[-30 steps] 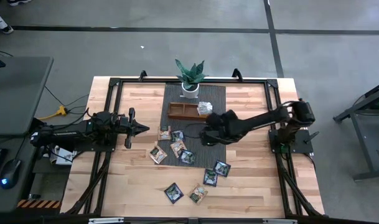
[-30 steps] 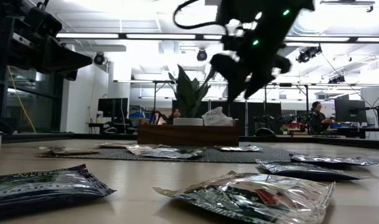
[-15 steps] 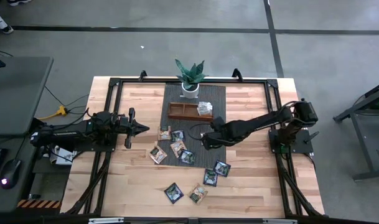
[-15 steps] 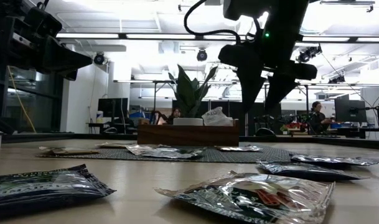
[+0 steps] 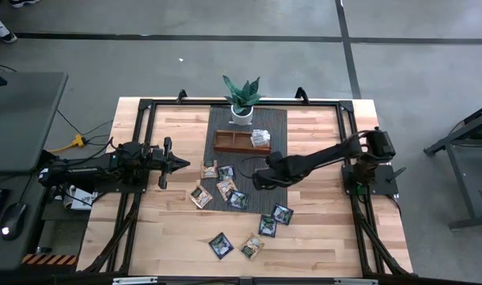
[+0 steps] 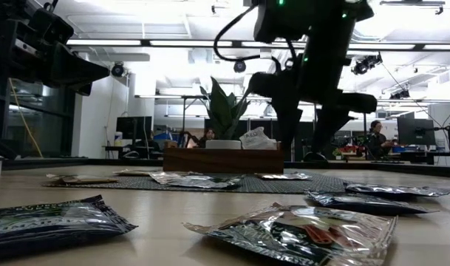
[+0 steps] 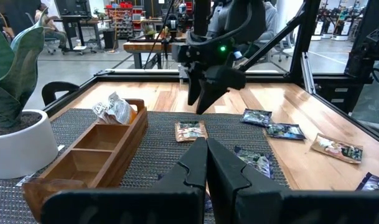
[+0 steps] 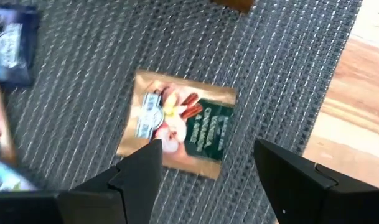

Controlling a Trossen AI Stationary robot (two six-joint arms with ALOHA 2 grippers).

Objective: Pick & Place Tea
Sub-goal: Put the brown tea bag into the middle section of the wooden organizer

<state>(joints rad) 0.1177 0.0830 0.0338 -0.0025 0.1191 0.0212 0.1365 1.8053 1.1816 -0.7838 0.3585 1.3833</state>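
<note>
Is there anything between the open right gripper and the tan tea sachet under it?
No: in the right wrist view the right gripper hangs above the tan square sachet, with only dark woven mat around it.

Compared with a second ago, the right gripper [image 5: 255, 180] is lower and farther from the wooden tray [image 5: 233, 142], out over the dark mat [image 5: 274, 127] toward the sachets. Its open fingers [image 8: 136, 171] now point down and hang above a tan-and-green tea sachet [image 8: 179, 123] lying flat on the mat. In the low view its fingers [image 6: 290, 125] hang nearer the table surface than before.
</note>
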